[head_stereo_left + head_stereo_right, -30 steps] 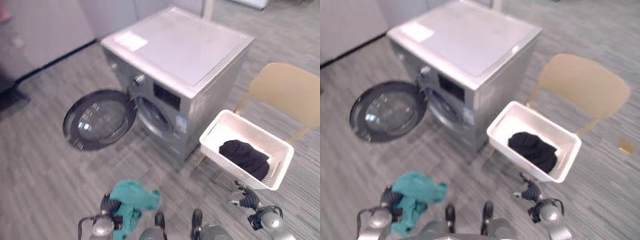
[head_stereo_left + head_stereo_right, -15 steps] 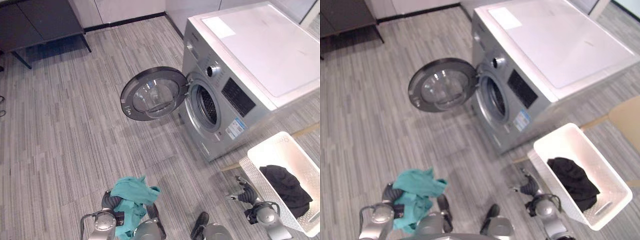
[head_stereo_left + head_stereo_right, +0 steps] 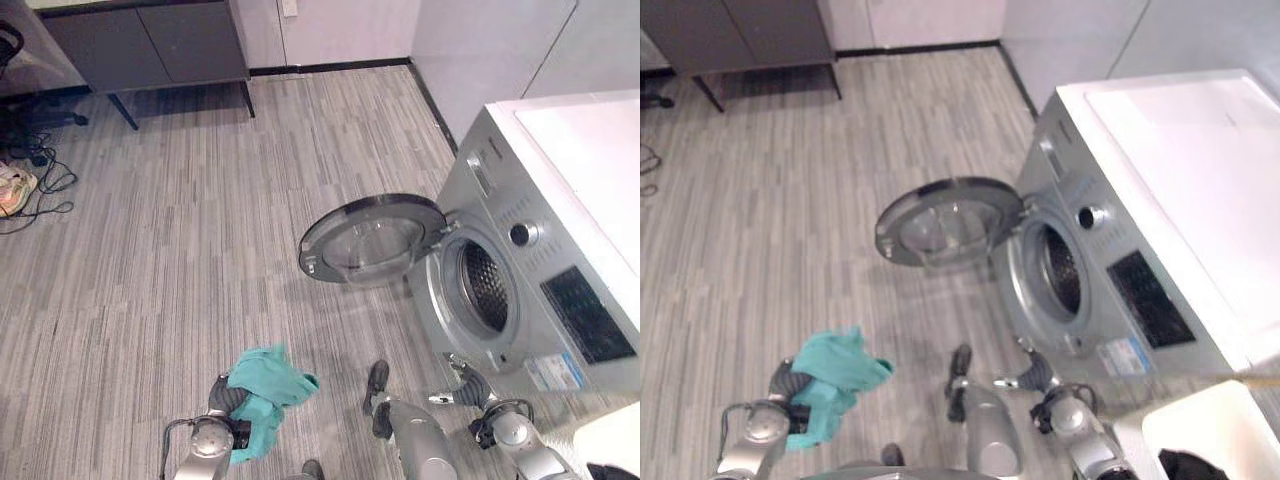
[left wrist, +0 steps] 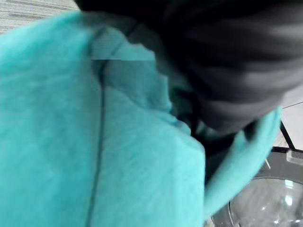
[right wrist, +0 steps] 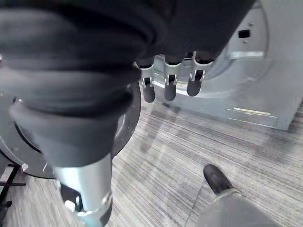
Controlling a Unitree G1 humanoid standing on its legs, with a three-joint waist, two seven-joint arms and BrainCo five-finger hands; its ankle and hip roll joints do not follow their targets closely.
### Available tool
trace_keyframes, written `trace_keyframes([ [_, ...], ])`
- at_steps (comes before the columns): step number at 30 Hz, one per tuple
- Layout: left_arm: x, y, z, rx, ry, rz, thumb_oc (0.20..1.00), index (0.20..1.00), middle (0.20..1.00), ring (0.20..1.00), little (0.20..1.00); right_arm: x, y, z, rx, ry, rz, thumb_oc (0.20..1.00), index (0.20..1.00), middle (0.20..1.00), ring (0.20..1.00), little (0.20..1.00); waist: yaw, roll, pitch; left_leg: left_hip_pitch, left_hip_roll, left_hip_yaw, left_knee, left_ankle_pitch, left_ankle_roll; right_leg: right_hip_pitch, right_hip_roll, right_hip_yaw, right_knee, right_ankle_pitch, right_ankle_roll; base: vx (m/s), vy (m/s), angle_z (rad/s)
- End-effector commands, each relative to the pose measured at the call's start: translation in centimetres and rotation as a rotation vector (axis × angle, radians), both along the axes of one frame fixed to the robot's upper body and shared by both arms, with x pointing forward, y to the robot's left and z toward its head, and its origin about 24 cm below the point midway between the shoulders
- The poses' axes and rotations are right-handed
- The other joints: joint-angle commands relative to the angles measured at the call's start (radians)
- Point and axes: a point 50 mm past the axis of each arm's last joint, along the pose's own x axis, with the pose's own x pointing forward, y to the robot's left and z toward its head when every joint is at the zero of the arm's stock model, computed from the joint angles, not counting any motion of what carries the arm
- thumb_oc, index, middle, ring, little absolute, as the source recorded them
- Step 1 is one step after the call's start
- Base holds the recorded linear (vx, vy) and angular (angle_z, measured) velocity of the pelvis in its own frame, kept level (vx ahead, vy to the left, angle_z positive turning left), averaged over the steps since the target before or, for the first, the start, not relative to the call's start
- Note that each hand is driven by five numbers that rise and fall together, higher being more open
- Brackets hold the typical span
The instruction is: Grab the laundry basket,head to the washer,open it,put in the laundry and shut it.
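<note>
One teal garment in the left hand, washer door wide open

One teal garment is bunched in the left hand, draped over it; in the left wrist view the cloth hides the fingers, so their curl cannot be told. The right hand hangs empty just before the washing machine, fingers hanging loosely apart. The round glass door stands swung fully open, between the garment and the dark drum opening. A corner of the white laundry basket with dark clothing sits beside the washer. A dark cabinet stands well apart across the grey floor.
</note>
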Motion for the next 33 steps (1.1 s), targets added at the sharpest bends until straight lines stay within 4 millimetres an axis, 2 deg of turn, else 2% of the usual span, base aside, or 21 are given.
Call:
trace_keyframes([
  [1, 1.3, -0.6, 1.4, 0.005, -0.082, -0.088, 0.200, 0.200, 0.200, 0.200, 0.200, 0.8, -1.2, 1.2, -0.046, -0.067, 0.006, 1.000, 1.000, 1.000, 1.000, 1.000, -0.026, -0.022, -0.039, -0.147, -0.031, 0.034, 0.280, -0.036, -0.025, 0.230, -0.002, 0.055, -0.147, -0.076, 0.054, 0.25, -0.162, 0.55],
  [2, 1.5, -1.2, 1.1, -0.006, -0.076, -0.101, 0.200, 0.200, 0.200, 0.200, 0.200, 0.7, -1.7, 1.2, -0.050, -0.064, -0.008, 1.000, 1.000, 1.000, 1.000, 1.000, -0.025, -0.032, -0.031, -0.205, -0.004, 0.041, 0.388, 0.011, -0.043, 0.267, 0.005, 0.077, -0.168, -0.091, 0.034, 0.19, -0.109, 0.10],
  [4, 1.7, -1.4, 1.1, -0.013, -0.077, -0.109, 0.200, 0.200, 0.200, 0.200, 0.200, 0.6, -1.9, 1.2, -0.055, -0.062, -0.017, 1.000, 1.000, 1.000, 1.000, 1.000, -0.022, -0.035, -0.027, -0.237, 0.009, 0.044, 0.401, 0.002, -0.035, 0.279, 0.005, 0.084, -0.174, -0.101, 0.031, 0.13, -0.013, -0.70],
  [5, 1.8, -1.7, 1.2, -0.015, -0.074, -0.133, 0.200, 0.200, 0.200, 0.200, 0.200, 0.6, -2.3, 1.2, -0.066, -0.061, -0.026, 1.000, 1.000, 1.000, 1.000, 1.000, -0.019, -0.044, -0.025, -0.275, 0.016, 0.028, 0.329, -0.032, -0.012, 0.294, 0.000, 0.113, -0.179, -0.111, 0.037, 0.16, 0.094, -0.76],
  [8, 2.0, -1.9, 1.5, -0.001, -0.087, -0.169, 0.200, 0.200, 0.200, 0.200, 0.200, 0.6, -2.5, 1.3, -0.070, -0.073, -0.037, 1.000, 1.000, 1.000, 1.000, 1.000, -0.008, -0.045, -0.019, -0.327, 0.008, -0.082, 0.193, 0.047, -0.026, 0.301, 0.019, 0.196, -0.189, -0.114, 0.043, 0.18, 0.124, -0.67],
  [9, 2.0, -1.9, 1.5, 0.000, -0.087, -0.170, 0.200, 0.200, 0.200, 0.200, 0.200, 0.7, -2.5, 1.3, -0.070, -0.074, -0.037, 1.000, 1.000, 1.000, 1.000, 1.000, -0.008, -0.046, -0.021, -0.327, 0.006, -0.081, 0.185, 0.054, -0.026, 0.298, 0.017, 0.197, -0.190, -0.112, 0.043, 0.14, 0.091, -1.37],
  [10, 2.1, -2.0, 1.6, -0.004, -0.092, -0.177, 0.200, 0.200, 0.200, 0.200, 0.200, 0.7, -2.6, 1.3, -0.070, -0.073, -0.035, 1.000, 1.000, 1.000, 1.000, 1.000, 0.000, -0.045, -0.015, -0.344, 0.003, -0.143, 0.161, 0.075, -0.035, 0.306, 0.030, 0.233, -0.192, -0.116, 0.044, 0.19, 0.144, -1.48],
  [11, 2.6, -2.5, 1.8, -0.010, -0.113, -0.190, 0.200, 0.200, 0.200, 0.200, 0.200, 1.2, -2.5, 1.5, -0.073, -0.087, -0.029, 1.000, 1.000, 1.000, 1.000, 1.000, 0.014, -0.047, -0.008, -0.380, -0.017, -0.274, 0.129, 0.111, -0.046, 0.313, 0.053, 0.319, -0.190, -0.116, 0.047, 0.19, 0.146, -1.11],
  [13, 3.0, -2.8, 2.0, -0.011, -0.125, -0.201, 0.200, 0.200, 0.200, 0.200, 0.200, 1.4, -2.5, 1.6, -0.072, -0.092, -0.029, 1.000, 1.000, 1.000, 1.000, 1.000, 0.016, -0.046, -0.009, -0.392, -0.022, -0.302, 0.123, 0.123, -0.047, 0.307, 0.057, 0.349, -0.178, -0.117, 0.048, 0.13, 0.146, -1.32],
  [14, 3.0, -3.0, 2.0, -0.010, -0.121, -0.216, 0.200, 0.200, 0.200, 0.200, 0.200, 1.3, -2.6, 1.4, -0.080, -0.081, -0.028, 1.000, 1.000, 1.000, 1.000, 1.000, 0.012, -0.042, -0.013, -0.371, -0.019, -0.304, 0.100, 0.108, -0.041, 0.308, 0.064, 0.377, -0.169, -0.127, 0.052, 0.21, 0.324, -1.80],
  [17, 3.9, -2.8, 2.6, 0.032, -0.144, -0.251, 0.200, 0.200, 0.200, 0.200, 0.200, 1.3, -2.6, 1.1, -0.095, -0.066, -0.024, 1.000, 1.000, 1.000, 1.000, 1.000, -0.011, -0.047, -0.023, -0.336, -0.010, -0.200, 0.095, 0.093, -0.011, 0.273, 0.053, 0.470, -0.106, -0.131, 0.073, 0.14, 0.336, -1.27],
  [18, 3.9, -2.8, 2.6, 0.032, -0.145, -0.251, 0.200, 0.200, 0.200, 0.200, 0.200, 1.3, -2.6, 1.1, -0.095, -0.066, -0.024, 1.000, 1.000, 1.000, 1.000, 1.000, -0.009, -0.047, -0.025, -0.338, -0.010, -0.198, 0.093, 0.097, -0.011, 0.269, 0.054, 0.473, -0.107, -0.128, 0.073, 0.00, 0.234, -1.56],
  [19, 4.6, -2.1, 3.3, 0.065, -0.169, -0.245, 0.200, 0.200, 0.200, 0.200, 0.200, 1.2, -2.2, 0.9, -0.076, -0.058, -0.023, 1.000, 1.000, 1.000, 1.000, 1.000, -0.020, -0.057, -0.021, -0.323, -0.005, -0.128, 0.085, 0.088, 0.000, 0.231, 0.050, 0.506, -0.073, -0.116, 0.092, -0.02, 0.195, -1.46],
  [21, 5.0, -1.9, 3.7, 0.079, -0.190, -0.240, 0.200, 0.200, 0.200, 0.200, 0.200, 1.2, -1.9, 0.8, -0.069, -0.053, -0.024, 1.000, 1.000, 1.000, 1.000, 1.000, -0.024, -0.061, -0.019, -0.316, -0.006, -0.092, 0.083, 0.082, 0.007, 0.213, 0.048, 0.516, -0.066, -0.103, 0.104, -0.02, 0.164, -1.27],
  [24, 5.7, -1.6, 4.3, 0.089, -0.220, -0.227, 0.200, 0.200, 0.200, 0.200, 0.200, 1.4, -1.3, 0.5, -0.064, -0.043, -0.008, 1.000, 1.000, 1.000, 1.000, 1.000, -0.027, -0.063, -0.016, -0.291, -0.002, -0.021, 0.072, 0.070, 0.017, 0.183, 0.043, 0.499, -0.054, -0.082, 0.116, -0.02, 0.130, -1.42],
  [25, 6.3, -1.8, 5.0, 0.073, -0.262, -0.212, 0.200, 0.200, 0.200, 0.200, 0.200, 1.8, -0.4, 0.7, -0.035, -0.062, 0.002, 1.000, 1.000, 1.000, 1.000, 1.000, -0.014, -0.044, -0.006, -0.260, 0.011, 0.052, 0.058, 0.067, 0.023, 0.164, -0.005, 0.286, -0.016, -0.098, 0.107, -0.06, 0.137, -1.49],
  [27, 6.2, -1.9, 5.1, 0.063, -0.271, -0.208, 0.200, 0.200, 0.200, 0.200, 0.200, 1.8, -0.4, 0.7, -0.029, -0.066, 0.004, 1.000, 1.000, 1.000, 1.000, 1.000, -0.005, -0.034, -0.013, -0.246, 0.019, 0.093, 0.041, 0.074, 0.027, 0.181, -0.017, 0.173, 0.033, -0.138, 0.086, -0.04, 0.090, -1.75],
  [28, 6.2, -1.9, 5.1, 0.063, -0.271, -0.208, 0.200, 0.200, 0.200, 0.200, 0.200, 1.8, -0.4, 0.7, -0.029, -0.066, 0.004, 1.000, 1.000, 1.000, 1.000, 1.000, -0.005, -0.034, -0.012, -0.245, 0.018, 0.093, 0.040, 0.074, 0.027, 0.182, -0.018, 0.173, 0.034, -0.139, 0.086, 0.12, -0.085, -1.36],
  [29, 5.4, -1.7, 4.7, 0.036, -0.257, -0.181, 0.200, 0.200, 0.200, 0.200, 0.200, 1.3, -0.3, 0.2, -0.031, -0.040, 0.006, 1.000, 1.000, 1.000, 1.000, 1.000, 0.020, -0.034, -0.036, -0.210, 0.026, 0.159, 0.028, 0.051, 0.012, 0.239, -0.043, 0.049, 0.000, -0.178, 0.077, 0.14, -0.144, -0.62],
  [32, 5.1, -1.7, 4.3, 0.024, -0.242, -0.159, 0.200, 0.200, 0.200, 0.200, 0.200, 0.7, -0.7, -0.1, -0.023, -0.027, -0.029, 1.000, 1.000, 1.000, 1.000, 1.000, 0.011, -0.035, -0.034, -0.226, 0.028, 0.168, 0.082, 0.031, 0.010, 0.246, -0.019, 0.100, -0.050, -0.164, 0.082, 0.05, -0.147, -0.84],
  [33, 5.1, -1.9, 4.4, 0.000, -0.254, -0.143, 0.200, 0.200, 0.200, 0.200, 0.200, 0.4, -1.4, -0.2, -0.030, -0.022, -0.062, 1.000, 1.000, 1.000, 1.000, 1.000, 0.009, -0.035, -0.016, -0.259, 0.049, 0.183, 0.149, 0.019, 0.001, 0.255, -0.015, 0.105, -0.096, -0.156, 0.073, -0.11, -0.160, -0.41],
])
